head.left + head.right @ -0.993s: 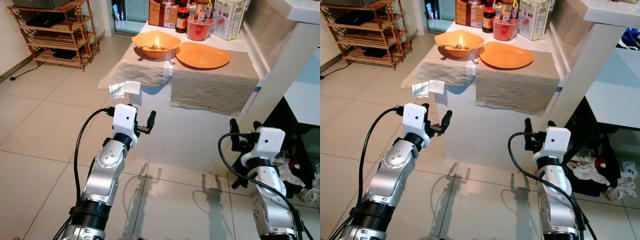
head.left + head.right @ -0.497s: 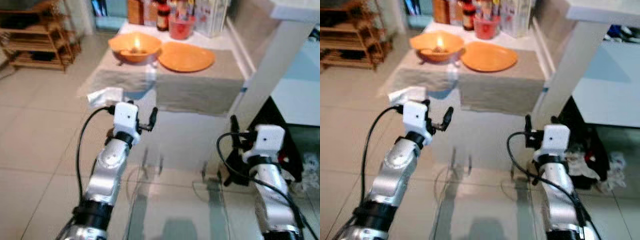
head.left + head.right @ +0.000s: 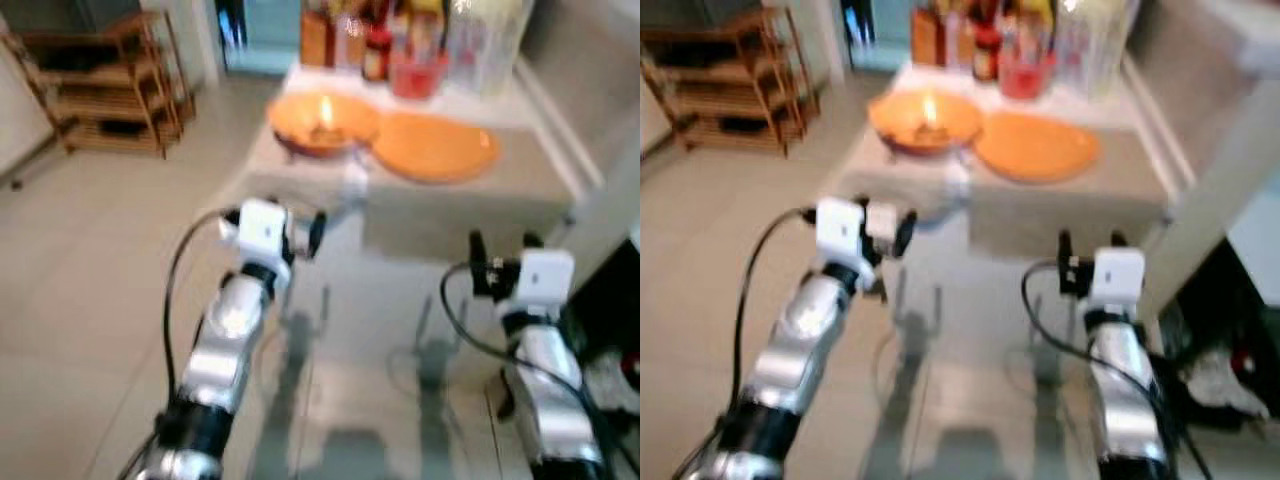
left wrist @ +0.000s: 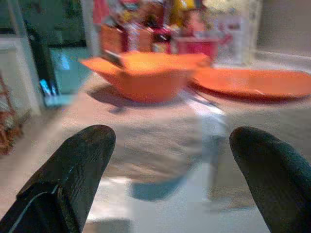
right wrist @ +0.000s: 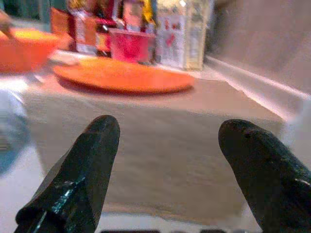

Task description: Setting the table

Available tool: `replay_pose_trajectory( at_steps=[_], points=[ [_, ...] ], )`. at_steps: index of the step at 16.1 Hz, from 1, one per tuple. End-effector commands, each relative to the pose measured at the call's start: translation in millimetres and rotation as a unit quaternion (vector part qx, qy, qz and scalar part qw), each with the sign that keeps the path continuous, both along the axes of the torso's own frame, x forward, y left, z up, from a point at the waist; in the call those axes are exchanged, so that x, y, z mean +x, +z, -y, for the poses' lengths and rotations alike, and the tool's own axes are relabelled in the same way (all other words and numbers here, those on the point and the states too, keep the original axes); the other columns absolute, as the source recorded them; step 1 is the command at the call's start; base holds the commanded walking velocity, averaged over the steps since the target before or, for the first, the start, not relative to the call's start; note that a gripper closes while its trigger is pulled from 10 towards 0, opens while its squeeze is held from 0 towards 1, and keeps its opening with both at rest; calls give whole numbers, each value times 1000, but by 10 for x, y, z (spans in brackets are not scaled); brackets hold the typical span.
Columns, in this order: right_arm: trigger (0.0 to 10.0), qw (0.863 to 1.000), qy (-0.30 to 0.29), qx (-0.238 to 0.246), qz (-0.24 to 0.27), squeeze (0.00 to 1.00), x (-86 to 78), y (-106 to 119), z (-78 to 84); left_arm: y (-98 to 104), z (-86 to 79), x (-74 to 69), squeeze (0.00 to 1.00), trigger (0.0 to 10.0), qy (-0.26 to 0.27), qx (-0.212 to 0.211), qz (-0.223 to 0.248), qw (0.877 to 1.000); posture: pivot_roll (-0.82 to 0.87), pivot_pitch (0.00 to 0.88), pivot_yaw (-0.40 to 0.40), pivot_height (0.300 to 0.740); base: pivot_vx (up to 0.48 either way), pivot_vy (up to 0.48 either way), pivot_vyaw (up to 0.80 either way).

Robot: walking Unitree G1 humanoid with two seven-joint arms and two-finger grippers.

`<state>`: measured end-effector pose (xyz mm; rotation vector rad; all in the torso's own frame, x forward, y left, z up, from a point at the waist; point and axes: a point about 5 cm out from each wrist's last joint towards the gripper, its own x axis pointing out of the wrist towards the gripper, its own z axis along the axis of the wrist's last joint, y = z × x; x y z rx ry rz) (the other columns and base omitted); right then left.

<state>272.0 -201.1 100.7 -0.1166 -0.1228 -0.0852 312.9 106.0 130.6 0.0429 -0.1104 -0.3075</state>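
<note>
Tiles of pale beige floor (image 3: pixel 90 300) lie below both raised arms, the left end effector (image 4: pixel 170 160) and right end effector (image 5: pixel 180 170) each spread wide and empty before the white worktop (image 3: pixel 390 270). Beyond, on its grey cloth mats (image 5: pixel 160 126), sit an orange square bowl (image 3: pixel 320 122) and, just beside it, a flat orange plate (image 3: pixel 436 146), with blurred jars and cartons (image 3: pixel 1025 45) behind. A wooden slatted rack (image 3: pixel 100 80) stands farther left.

home kitchen | tiled floor (image 3: pixel 90 270) | counter (image 3: pixel 540 190) with food jars (image 3: pixel 400 50) | wooden rack (image 3: pixel 100 90)
</note>
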Motion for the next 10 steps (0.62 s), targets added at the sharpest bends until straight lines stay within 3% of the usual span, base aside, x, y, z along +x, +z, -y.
replay_pose_trajectory(
  at_steps=[1,5,10],
  points=[
    [10000,1000,12,3,12,0,29,48,-77,6,-76,5,0,10000,15,5,5,1000,-5,0,-22,740,0,0,0],
    [10000,1000,11,3,13,0,33,46,-75,7,-39,4,0,10000,7,11,5,1000,-10,0,-19,740,0,0,0],
    [10000,1000,10,2,13,0,24,41,-74,3,-32,7,0,10000,5,12,4,1000,-11,0,-18,740,0,-459,0]
  ],
)
